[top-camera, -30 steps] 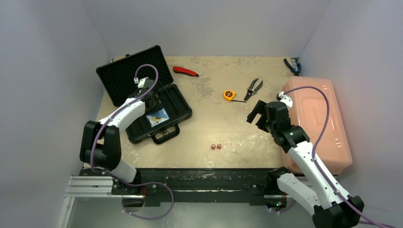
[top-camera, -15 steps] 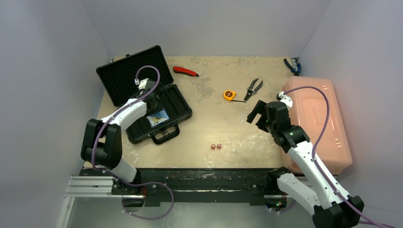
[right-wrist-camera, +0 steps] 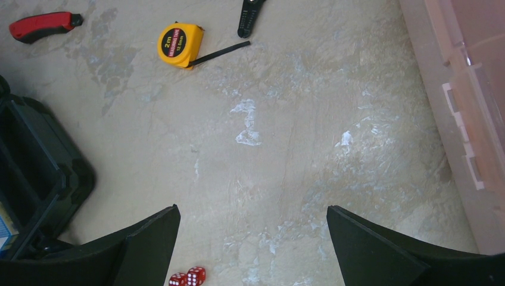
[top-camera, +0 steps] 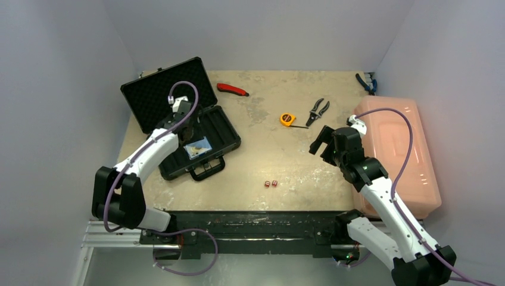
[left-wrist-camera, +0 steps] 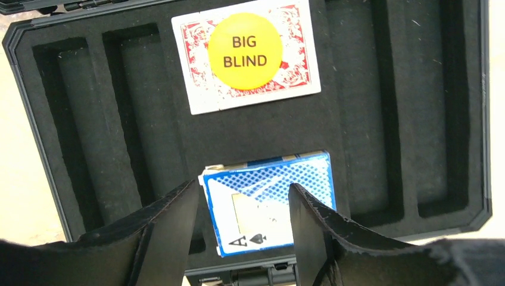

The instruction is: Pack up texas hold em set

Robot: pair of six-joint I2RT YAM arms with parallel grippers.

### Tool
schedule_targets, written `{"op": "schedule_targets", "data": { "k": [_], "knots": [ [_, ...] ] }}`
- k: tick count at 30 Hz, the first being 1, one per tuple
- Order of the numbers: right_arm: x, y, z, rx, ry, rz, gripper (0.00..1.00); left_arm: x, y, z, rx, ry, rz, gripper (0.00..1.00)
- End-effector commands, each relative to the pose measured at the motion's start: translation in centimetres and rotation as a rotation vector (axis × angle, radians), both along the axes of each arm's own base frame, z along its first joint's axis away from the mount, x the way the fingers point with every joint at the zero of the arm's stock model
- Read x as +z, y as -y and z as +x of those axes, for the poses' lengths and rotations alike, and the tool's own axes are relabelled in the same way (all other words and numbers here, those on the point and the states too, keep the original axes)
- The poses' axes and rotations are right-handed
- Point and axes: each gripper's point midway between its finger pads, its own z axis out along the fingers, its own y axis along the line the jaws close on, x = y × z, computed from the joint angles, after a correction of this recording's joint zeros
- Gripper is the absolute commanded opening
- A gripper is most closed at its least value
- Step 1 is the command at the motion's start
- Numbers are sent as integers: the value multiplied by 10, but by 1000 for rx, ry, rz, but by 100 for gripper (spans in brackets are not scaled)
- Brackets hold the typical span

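The black briefcase (top-camera: pixel 221 126) lies open at the table's left, its foam lid (top-camera: pixel 156 95) leaning back. In the left wrist view its foam tray (left-wrist-camera: pixel 381 89) holds a red card deck (left-wrist-camera: pixel 193 89) with a yellow "BIG BLIND" disc (left-wrist-camera: pixel 244 50) on top, and a blue card deck (left-wrist-camera: pixel 268 179) nearer the handle. My left gripper (left-wrist-camera: pixel 243 187) is open just above the blue deck, one finger on each side. Two tiny red dice (top-camera: pixel 271 183) lie on the table near the front. My right gripper (right-wrist-camera: pixel 253 208) is open and empty above bare table, with the dice (right-wrist-camera: pixel 187 277) by its left finger.
A yellow tape measure (top-camera: pixel 287 119), black pliers (top-camera: pixel 318 110) and a red utility knife (top-camera: pixel 232 89) lie at the back. A large pink plastic bin (top-camera: pixel 396 149) stands along the right edge, with blue-handled pliers (top-camera: pixel 364 82) behind it.
My left arm's elbow has swung down and to the near left, while its gripper stays over the case. The right arm has not moved.
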Motion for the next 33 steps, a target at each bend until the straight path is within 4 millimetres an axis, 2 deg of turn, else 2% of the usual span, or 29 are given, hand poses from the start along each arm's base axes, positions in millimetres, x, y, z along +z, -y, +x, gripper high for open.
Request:
{"op": "schedule_targets", "data": {
  "k": [1, 5, 14, 18, 23, 27, 33],
  "knots": [
    [1, 4, 4, -22, 17, -15, 99, 17, 11, -4, -65, 18, -6, 56],
    [1, 4, 4, -23, 18, -15, 99, 1, 21, -13, -93, -23, -22, 54],
    [1, 3, 3, -20, 16, -15, 99, -62, 33, -27, -85, -197, -61, 51],
    [2, 3, 3, -18, 17, -13, 99, -70, 35, -29, -88, -219, -69, 50],
    [1, 3, 3, -18, 14, -14, 99, -55, 32, -30, -94, -180, -66, 55],
    [1, 3, 4, -19, 14, -16, 99, -30, 30, -31, -109, -126, -65, 68],
    [2, 5, 4, -15, 19, -31, 99, 19, 24, -40, -114, -32, -81, 96]
  ]
}}
